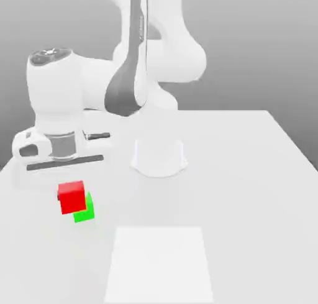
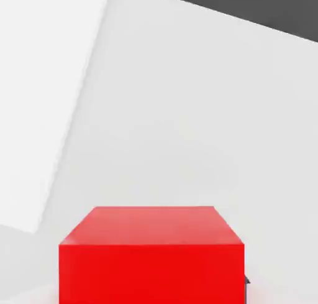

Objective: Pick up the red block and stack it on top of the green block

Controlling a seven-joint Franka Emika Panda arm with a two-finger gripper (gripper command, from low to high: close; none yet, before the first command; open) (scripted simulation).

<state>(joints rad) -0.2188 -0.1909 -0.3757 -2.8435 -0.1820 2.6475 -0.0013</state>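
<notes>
The red block [image 1: 71, 197] sits just under the white hand at the exterior view's left, and my gripper [image 1: 69, 186] is shut on it. It overlaps the upper left part of the smaller green block [image 1: 86, 212], which rests on the white table [image 1: 248, 191]; I cannot tell whether the two touch. In the hand view the red block [image 2: 152, 259] is large and close, with a dark sliver of a fingertip [image 2: 246, 284] at its side. There the green block is hidden.
The arm's white base [image 1: 158, 156] stands behind the blocks, toward the middle of the table. A brighter white square patch [image 1: 158, 265] lies flat on the table near the front edge, to the exterior view's right of the blocks.
</notes>
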